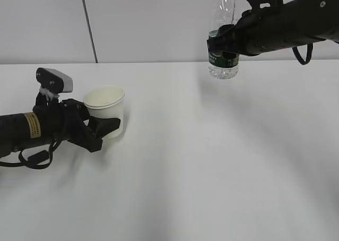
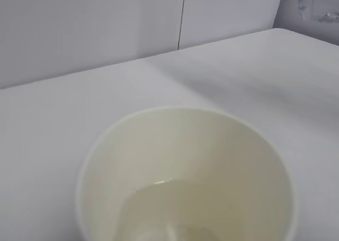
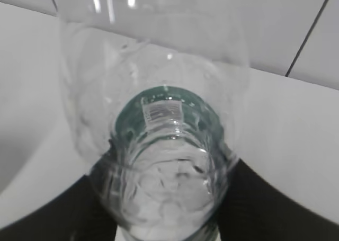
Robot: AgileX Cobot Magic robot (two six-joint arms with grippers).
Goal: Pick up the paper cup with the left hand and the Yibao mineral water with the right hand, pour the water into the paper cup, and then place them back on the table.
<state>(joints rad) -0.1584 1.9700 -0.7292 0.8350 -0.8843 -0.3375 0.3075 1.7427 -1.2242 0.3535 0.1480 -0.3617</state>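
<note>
left hand (image 1: 103, 128): low at the left of the table, lying almost flat, fingers clamped on either side of the paper cup
right hand (image 1: 225, 42): raised at the upper right, jaws pinching the Yibao mineral water around its green label band
paper cup (image 1: 106, 109): upright, base looks down on the table or just above it, can't tell which; left wrist view looks straight into the cream inside
water in cup (image 2: 180, 212): shallow clear pool at the bottom of the cup
Yibao mineral water (image 1: 222, 66): held upright in the air, well clear of the table, well apart from the cup, up and to its right; top runs out of the exterior view
water in bottle (image 3: 167, 198): some clear liquid visible low in the bottle, level hard to judge
table (image 1: 212, 172): plain white, bare surface between cup and bottle
wall (image 1: 159, 18): pale panels behind the table, one dark seam
</note>
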